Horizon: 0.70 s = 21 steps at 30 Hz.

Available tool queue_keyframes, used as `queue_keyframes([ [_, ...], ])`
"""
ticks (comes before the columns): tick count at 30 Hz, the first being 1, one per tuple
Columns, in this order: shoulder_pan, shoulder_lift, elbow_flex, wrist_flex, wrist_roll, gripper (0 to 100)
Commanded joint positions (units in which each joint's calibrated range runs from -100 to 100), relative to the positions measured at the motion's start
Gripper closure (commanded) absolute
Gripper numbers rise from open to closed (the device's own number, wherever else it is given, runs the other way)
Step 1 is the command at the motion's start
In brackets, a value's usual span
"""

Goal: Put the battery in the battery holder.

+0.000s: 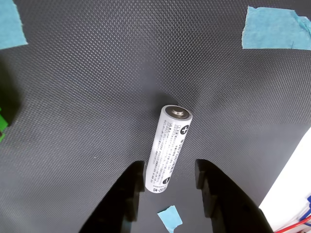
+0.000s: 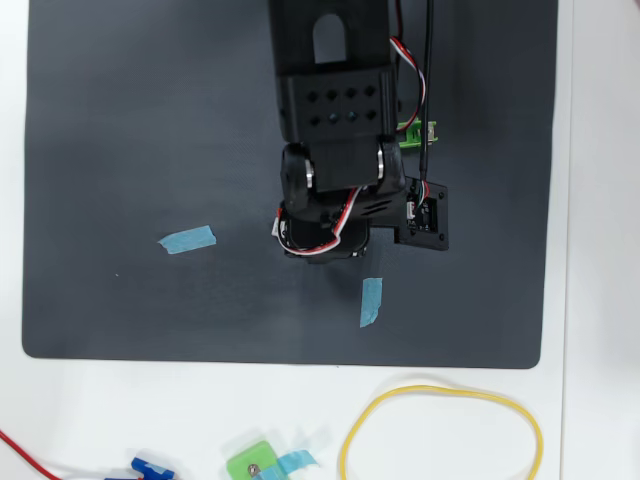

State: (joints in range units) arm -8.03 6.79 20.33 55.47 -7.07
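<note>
The pincer [image 1: 170, 187] is partly open and holds nothing. The battery [image 1: 170, 148] lies flat on the black mat [image 1: 97, 97] right in front of it, with its near end between the two fingers. It looks small, light, hard and smooth, so it may roll or slip. Pinching its middle looks best. A bit of green [image 1: 2, 124] peeks in far to the side.

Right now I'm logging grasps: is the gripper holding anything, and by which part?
Nothing is held. In the wrist view the gripper is open, its fingers either side of the battery lower end without touching it.
</note>
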Motion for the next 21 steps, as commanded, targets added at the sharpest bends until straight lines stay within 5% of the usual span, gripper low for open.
queue_keyframes([
  [1,0.82,0.59,-3.50,0.82,0.35,91],
  [21,0.71,5.87,-10.37,6.42,1.39,91],
])
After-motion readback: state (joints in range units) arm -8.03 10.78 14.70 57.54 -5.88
